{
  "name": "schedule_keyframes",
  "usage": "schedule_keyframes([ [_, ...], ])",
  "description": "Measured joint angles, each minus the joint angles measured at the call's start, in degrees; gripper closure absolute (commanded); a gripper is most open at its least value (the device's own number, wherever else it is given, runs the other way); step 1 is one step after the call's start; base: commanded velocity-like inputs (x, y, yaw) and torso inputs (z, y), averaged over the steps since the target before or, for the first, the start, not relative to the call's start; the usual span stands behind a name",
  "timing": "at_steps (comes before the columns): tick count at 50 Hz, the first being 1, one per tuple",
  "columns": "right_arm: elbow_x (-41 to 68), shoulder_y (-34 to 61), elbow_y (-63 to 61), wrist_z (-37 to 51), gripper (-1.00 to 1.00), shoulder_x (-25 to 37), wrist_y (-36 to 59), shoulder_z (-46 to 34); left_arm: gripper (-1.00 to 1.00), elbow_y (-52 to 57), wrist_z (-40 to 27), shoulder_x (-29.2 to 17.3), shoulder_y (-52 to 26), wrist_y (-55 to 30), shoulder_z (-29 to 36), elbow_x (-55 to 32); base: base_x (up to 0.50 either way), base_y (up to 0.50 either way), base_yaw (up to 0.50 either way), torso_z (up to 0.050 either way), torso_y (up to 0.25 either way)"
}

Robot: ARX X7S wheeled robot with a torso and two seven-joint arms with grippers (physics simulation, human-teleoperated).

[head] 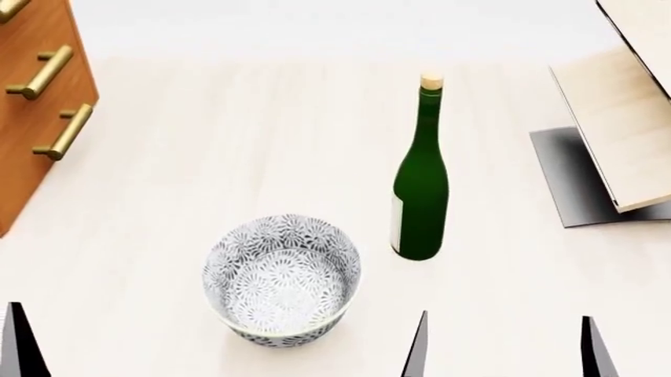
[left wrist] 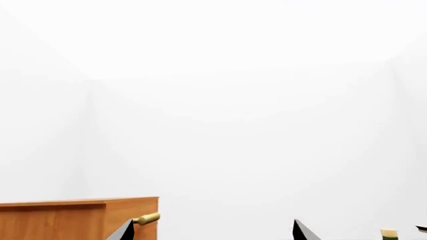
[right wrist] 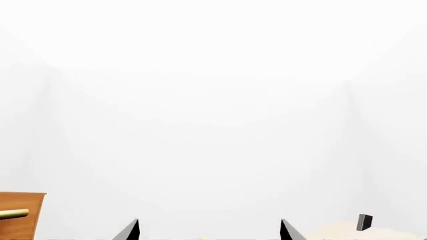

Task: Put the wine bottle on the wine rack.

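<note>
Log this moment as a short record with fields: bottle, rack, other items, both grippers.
bottle: wine bottle upright on the table, corked, untouched
rack: wine rack at far right, partly out of frame, apart from the bottle
bowl: patterned bowl near front, left of the bottle
cabinet: brown cabinet at far left
left gripper: open, holding nothing
right gripper: open, holding nothing, short of the bottle

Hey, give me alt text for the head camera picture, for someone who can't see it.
A dark green wine bottle stands upright on a pale table, with a patterned bowl in front to its left. A wooden wine rack sits at the right edge, a brown cabinet at the left.
</note>
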Motion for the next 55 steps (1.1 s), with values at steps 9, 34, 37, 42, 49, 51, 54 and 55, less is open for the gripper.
schedule_keyframes([
  [9, 0.0, 0.1, 0.2, 0.4, -1.0, 0.3, 0.4, -0.2, -1.0, -0.3, -0.5, -0.3, -0.1, 0.1, 0.2, -0.1, 0.16, 0.0, 0.0, 0.0, 0.0],
  [34, 0.1, 0.4, 0.3, 1.4, -1.0, 1.2, 1.2, -1.1, -1.0, -0.1, -1.6, -1.1, -0.2, -0.3, 0.8, -0.3, 0.16, 0.0, 0.0, 0.0, 0.0],
  [37, 0.1, 0.5, 0.4, 1.5, -1.0, 1.3, 1.2, -1.2, -1.0, -0.2, -1.7, -1.2, -0.3, -0.3, 0.8, -0.3, 0.16, 0.0, 0.0, 0.0, 0.0],
  [42, 0.1, 0.5, 0.5, 1.7, -1.0, 1.5, 1.3, -1.3, -1.0, -0.1, -1.9, -1.4, -0.3, -0.5, 0.9, -0.4, 0.16, 0.0, 0.0, 0.0, 0.0],
  [49, 0.1, 0.7, 0.6, 2.0, -1.0, 1.7, 1.5, -1.5, -1.0, -0.1, -2.2, -1.6, -0.4, -0.7, 1.1, -0.5, 0.16, 0.0, 0.0, 0.0, 0.0],
  [51, 0.1, 0.7, 0.7, 2.1, -1.0, 1.8, 1.6, -1.6, -1.0, -0.1, -2.3, -1.7, -0.4, -0.7, 1.1, -0.5, 0.16, 0.0, 0.0, 0.0, 0.0],
  [54, 0.1, 0.7, 0.7, 2.2, -1.0, 1.9, 1.6, -1.6, -1.0, 0.0, -2.4, -1.8, -0.4, -0.8, 1.1, -0.5, 0.16, 0.0, 0.0, 0.0, 0.0],
  [55, 0.1, 0.7, 0.7, 2.2, -1.0, 1.9, 1.7, -1.7, -1.0, 0.0, -2.4, -1.8, -0.4, -0.8, 1.2, -0.5, 0.16, 0.0, 0.0, 0.0, 0.0],
])
